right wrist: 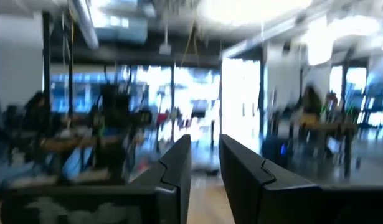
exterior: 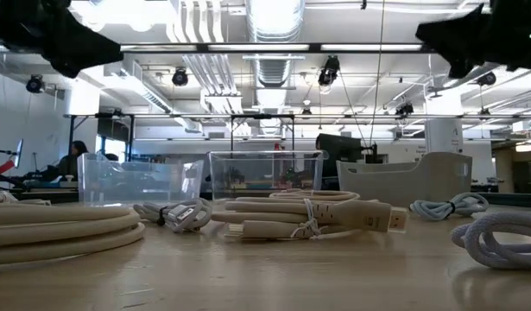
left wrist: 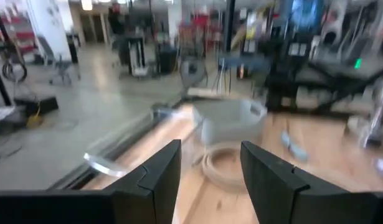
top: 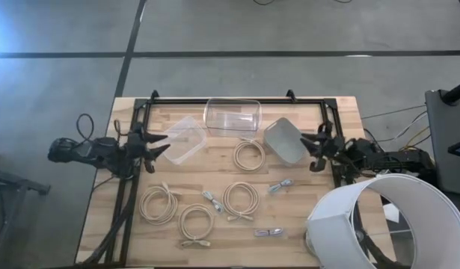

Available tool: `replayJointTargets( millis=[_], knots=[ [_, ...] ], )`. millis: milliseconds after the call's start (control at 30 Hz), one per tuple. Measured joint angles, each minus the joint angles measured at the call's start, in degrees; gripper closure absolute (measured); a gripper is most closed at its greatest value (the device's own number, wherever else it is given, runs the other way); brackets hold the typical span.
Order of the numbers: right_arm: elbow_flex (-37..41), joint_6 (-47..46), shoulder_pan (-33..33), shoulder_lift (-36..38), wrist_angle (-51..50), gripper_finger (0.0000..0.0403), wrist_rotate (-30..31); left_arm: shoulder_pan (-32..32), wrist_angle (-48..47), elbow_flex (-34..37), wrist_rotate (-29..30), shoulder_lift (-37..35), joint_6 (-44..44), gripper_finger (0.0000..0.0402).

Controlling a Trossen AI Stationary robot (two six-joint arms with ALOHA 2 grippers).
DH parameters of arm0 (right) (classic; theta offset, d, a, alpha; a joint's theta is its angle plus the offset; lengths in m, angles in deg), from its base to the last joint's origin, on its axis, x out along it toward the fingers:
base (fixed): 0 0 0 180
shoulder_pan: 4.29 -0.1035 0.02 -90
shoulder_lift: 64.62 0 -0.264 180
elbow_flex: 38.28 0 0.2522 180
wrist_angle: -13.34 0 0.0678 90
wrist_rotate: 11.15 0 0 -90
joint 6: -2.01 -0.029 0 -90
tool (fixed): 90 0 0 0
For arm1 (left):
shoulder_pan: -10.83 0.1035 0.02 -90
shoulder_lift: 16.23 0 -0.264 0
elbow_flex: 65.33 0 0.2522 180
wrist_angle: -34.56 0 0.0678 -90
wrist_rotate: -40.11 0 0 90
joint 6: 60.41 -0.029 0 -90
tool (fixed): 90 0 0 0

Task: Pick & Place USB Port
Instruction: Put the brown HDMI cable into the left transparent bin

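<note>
Several coiled cream cables lie flat on the wooden table, among them one point(top: 249, 155) near the bins and one point(top: 240, 200) at mid-table. Three short grey-white USB cables point(top: 281, 185) point(top: 212, 199) point(top: 268, 233) lie between them. My left gripper point(top: 158, 147) hovers open and empty at the table's left side beside a clear bin point(top: 186, 138). Its fingers point(left wrist: 160, 177) show apart in the left wrist view. My right gripper point(top: 310, 149) hovers empty at the right side beside a grey bin point(top: 286, 140). A narrow gap shows between its fingers point(right wrist: 179, 168).
A second clear bin point(top: 233, 117) stands at the far middle. A white lampshade point(top: 379, 224) overhangs the table's near right corner. A black frame point(top: 237, 99) runs along the far and side edges. In the low view the cables point(exterior: 308, 216) lie in front of the bins.
</note>
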Motion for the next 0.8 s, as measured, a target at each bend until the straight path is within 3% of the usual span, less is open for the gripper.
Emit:
replayJointTargets(
  millis=[167, 367, 567, 667, 800],
  knots=[
    [-0.8, 2.3, 0.0, -3.4, 4.1, 0.0292, 0.1, 0.0, -8.8, -6.9, -2.4, 8.6, 2.7, 0.0232],
    [-6.1, 1.2, 0.2, -12.6, 3.8, 0.0262, 0.2, 0.0, -14.7, -11.2, -15.6, 18.8, 9.4, 0.0232],
    [-15.1, 7.9, 0.4, -22.9, 3.1, 0.0257, 0.2, 0.0, -16.1, -10.4, -24.1, 25.4, 15.1, 0.0232],
    [-18.6, 7.3, 0.4, -27.5, 2.8, 0.0257, 0.8, -0.1, -17.9, -9.3, -27.6, 27.8, 18.5, 0.0232],
    [-23.0, 3.5, 0.4, -32.8, 1.0, 0.0261, 6.0, -1.0, -19.3, -7.1, -32.5, 30.7, 21.6, 0.0232]
  ],
)
